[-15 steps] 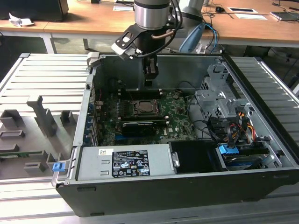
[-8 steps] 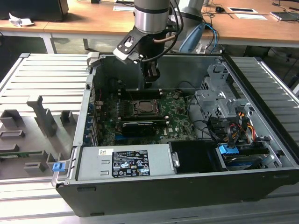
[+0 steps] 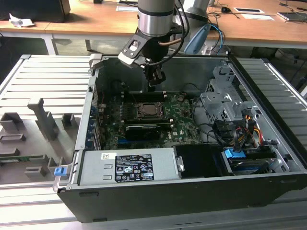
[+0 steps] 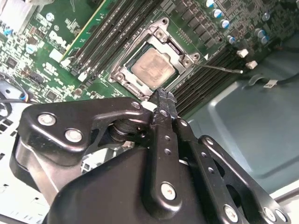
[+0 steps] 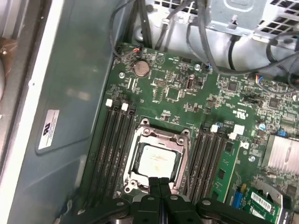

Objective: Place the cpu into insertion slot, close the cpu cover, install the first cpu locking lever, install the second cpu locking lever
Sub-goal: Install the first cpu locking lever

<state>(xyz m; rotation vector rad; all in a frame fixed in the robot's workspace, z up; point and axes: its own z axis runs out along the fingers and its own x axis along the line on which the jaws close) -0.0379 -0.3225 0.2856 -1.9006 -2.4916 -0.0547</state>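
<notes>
Hand (image 5: 160, 184) pinched shut and empty, just above the insertion slot (image 5: 136, 154). Cpu (image 5: 156, 161) sits inside, and the cpu cover (image 5: 161, 136) looks down over it. Risk: the thin locking lever (image 4: 219, 69) slips off the narrow fingertips, which then scrape the memory slots (image 5: 114, 149) beside it.

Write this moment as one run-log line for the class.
pincer: shut, empty, hovers by slot edge | cpu: seated in insertion slot | cpu cover: down around cpu

Grey power supply (image 3: 129, 167); coin battery (image 5: 141, 68); blue clip (image 3: 59, 171) just outside the computer case (image 3: 192, 201)
</notes>
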